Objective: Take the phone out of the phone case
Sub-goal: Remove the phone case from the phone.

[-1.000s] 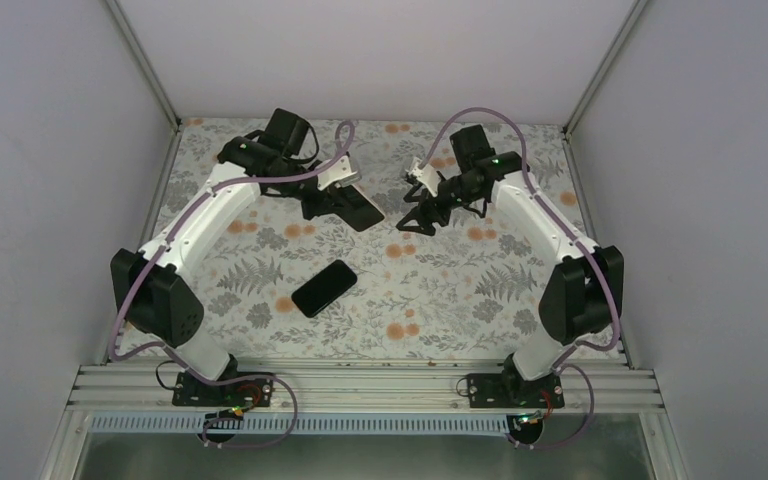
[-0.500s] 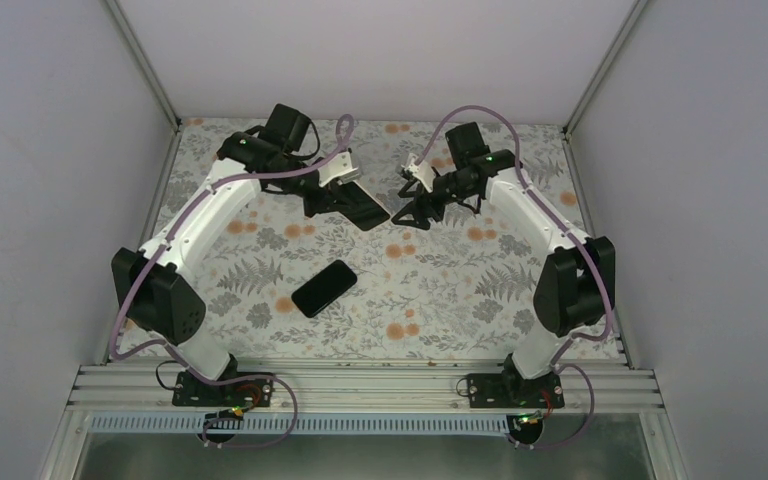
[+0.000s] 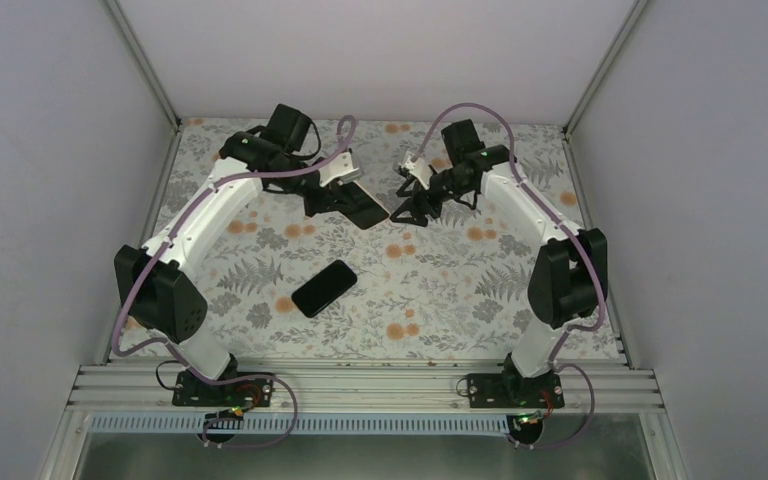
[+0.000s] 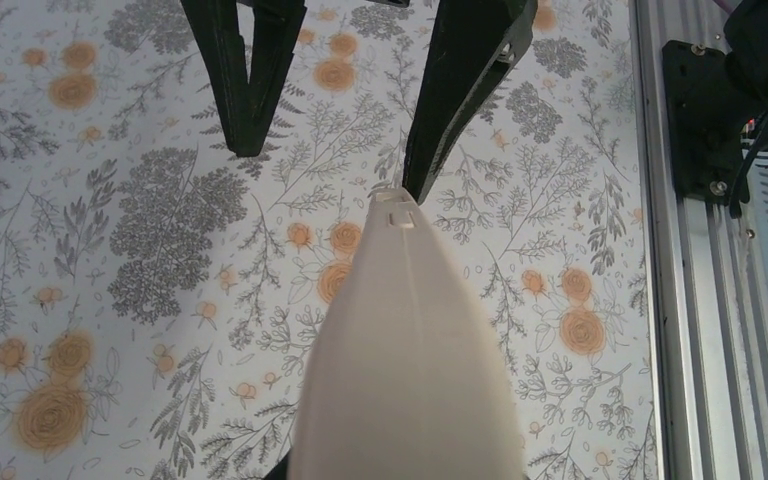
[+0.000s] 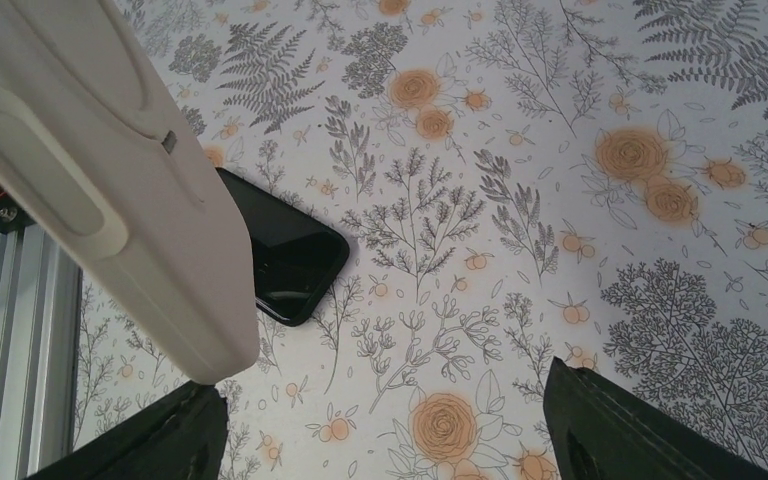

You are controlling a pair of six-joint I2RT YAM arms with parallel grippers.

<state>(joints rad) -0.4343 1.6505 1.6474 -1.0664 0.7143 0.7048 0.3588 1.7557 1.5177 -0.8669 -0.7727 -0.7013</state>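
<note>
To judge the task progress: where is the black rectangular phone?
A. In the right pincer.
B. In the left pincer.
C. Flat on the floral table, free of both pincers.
C: the black rectangular phone lies on the floral table; the left pincer holds only the cream phone case, and the right pincer is open and empty.

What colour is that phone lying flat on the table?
Black phone; clearest in the right wrist view.

Open table (image 3: 440,300) all around the phone (image 3: 324,288); phone case (image 3: 360,208) aloft, well apart behind.
</note>
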